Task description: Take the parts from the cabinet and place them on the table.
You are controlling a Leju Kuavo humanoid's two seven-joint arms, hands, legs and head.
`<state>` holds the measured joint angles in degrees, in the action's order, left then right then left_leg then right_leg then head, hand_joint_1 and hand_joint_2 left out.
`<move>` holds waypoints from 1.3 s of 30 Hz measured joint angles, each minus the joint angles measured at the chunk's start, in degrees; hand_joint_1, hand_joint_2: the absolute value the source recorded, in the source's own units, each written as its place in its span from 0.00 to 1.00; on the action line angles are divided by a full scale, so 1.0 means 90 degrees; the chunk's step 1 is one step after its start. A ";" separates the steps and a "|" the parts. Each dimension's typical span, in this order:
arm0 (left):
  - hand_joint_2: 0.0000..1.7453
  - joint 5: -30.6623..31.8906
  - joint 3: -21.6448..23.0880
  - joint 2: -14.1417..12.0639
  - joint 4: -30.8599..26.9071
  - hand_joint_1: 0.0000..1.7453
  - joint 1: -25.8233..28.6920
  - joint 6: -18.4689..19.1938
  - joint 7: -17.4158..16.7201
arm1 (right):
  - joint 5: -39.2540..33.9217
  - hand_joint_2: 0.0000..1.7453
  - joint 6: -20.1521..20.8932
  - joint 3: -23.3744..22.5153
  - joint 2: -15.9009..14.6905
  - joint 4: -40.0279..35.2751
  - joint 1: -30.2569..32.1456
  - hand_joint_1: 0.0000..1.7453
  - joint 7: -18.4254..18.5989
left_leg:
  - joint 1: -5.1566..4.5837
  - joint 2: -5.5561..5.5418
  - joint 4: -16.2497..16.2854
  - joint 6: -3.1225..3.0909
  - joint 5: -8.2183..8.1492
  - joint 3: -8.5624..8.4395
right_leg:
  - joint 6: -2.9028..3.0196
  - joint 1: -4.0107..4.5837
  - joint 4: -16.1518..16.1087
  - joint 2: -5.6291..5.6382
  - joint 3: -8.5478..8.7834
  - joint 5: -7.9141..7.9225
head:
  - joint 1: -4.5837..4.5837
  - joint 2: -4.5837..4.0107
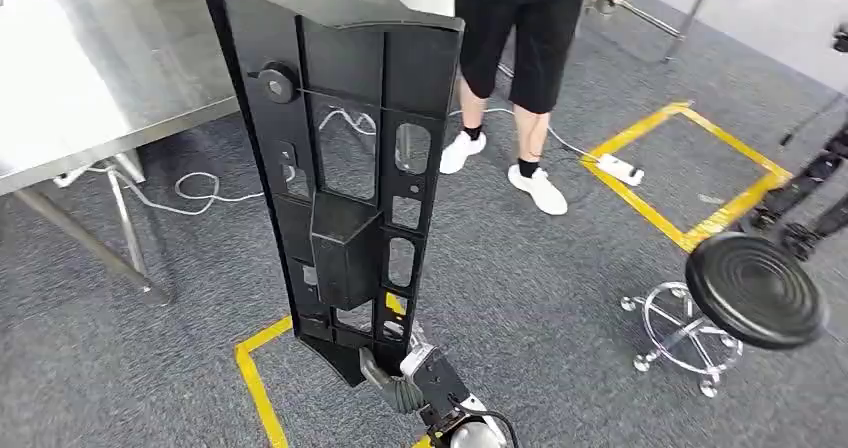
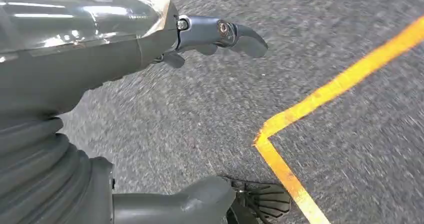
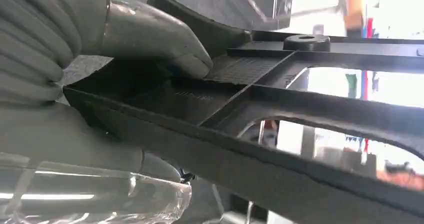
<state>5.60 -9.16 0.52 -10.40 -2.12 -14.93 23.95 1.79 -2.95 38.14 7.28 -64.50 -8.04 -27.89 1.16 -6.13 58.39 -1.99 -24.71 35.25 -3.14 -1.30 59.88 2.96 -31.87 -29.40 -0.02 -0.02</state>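
A long black plastic part (image 1: 345, 168) with ribs and cut-outs stands upright in the middle of the head view. My right hand (image 1: 400, 380) grips it at its lower end; up close its thumb (image 3: 165, 44) presses on the part's (image 3: 280, 109) ribbed face. The steel table (image 1: 100, 58) is at the upper left, beyond the part. My left hand (image 2: 210, 36) hangs over the grey carpet with its fingers apart, nothing in it.
A person in black shorts and white shoes (image 1: 520, 58) stands ahead on the carpet. A black round stool (image 1: 745, 288) on a chrome base is at the right. Yellow tape lines (image 1: 690, 168) mark the floor, and a white cable (image 1: 190, 188) lies under the table.
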 joint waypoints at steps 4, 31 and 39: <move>1.00 0.0017 -0.0002 -0.0002 0.0002 0.00 0.0030 -0.0034 -0.0049 | -0.0044 1.00 0.0005 0.0056 0.0027 0.0056 -0.0061 1.00 0.0000 | 0.0006 -0.0235 -0.0016 0.0170 0.0032 0.0069 | 0.0235 0.0069 -0.0168 0.0030 0.0074 0.0065 | 0.0022 0.0000; 1.00 0.0041 -0.0044 0.0017 -0.0005 0.00 0.0003 0.0204 0.0092 | -0.0041 1.00 -0.0117 0.0066 0.0080 0.0131 -0.0103 1.00 -0.0019 | -0.0036 0.0477 -0.0050 -0.0007 -0.0042 -0.0074 | 0.0066 0.0075 -0.0134 -0.0353 -0.0006 0.0057 | -0.0005 0.0000; 1.00 0.0012 -0.0114 0.0017 -0.0005 0.00 0.0017 0.0236 0.0073 | -0.0036 1.00 -0.0117 0.0063 0.0163 0.0131 -0.0134 1.00 -0.0019 | 0.0002 0.0616 0.0829 0.0280 -0.0595 0.0304 | 0.0486 0.0068 -0.0253 -0.0350 0.0088 0.0144 | 0.0051 0.0000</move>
<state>5.71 -10.18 0.68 -10.45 -1.97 -12.81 24.61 1.46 -4.00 38.71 8.74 -63.32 -9.25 -28.06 1.18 -0.58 65.85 0.53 -30.07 37.98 1.23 -0.69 57.60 -0.18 -31.08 -28.10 0.44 -0.02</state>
